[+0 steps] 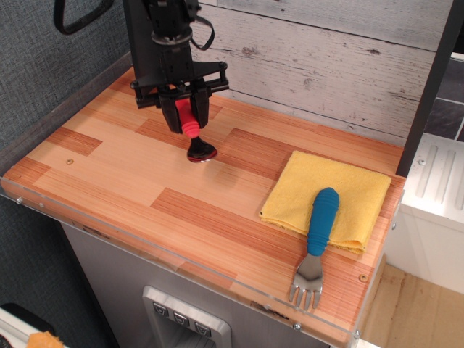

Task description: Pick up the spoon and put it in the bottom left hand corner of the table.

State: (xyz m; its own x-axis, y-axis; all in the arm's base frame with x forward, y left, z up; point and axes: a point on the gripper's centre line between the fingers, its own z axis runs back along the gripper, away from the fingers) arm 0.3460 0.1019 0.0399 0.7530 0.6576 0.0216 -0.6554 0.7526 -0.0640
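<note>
spoon [194, 133] hanging bowl-down by its red handle, clamped in the gripper [181, 110] above the back-left part of the table [145, 181]. blue-handled fork [316, 243] lies across the yellow cloth [326, 197], front right.

Evenly and brightly lit, soft light from above, colours clean. Sharp across the middle of the frame: plank grain of the worktop [217, 210] crisp, weave of the yellow cloth [326, 197] readable. Faint, short shadows only, one small dark patch under the spoon [194, 134] left of centre, another under the fork [315, 243] at lower right. Mild glare along the clear rim at the lower edge. Slight motion blur on the end effector [181, 109] at upper left. Dimmer, murky at the far left wall.
</note>
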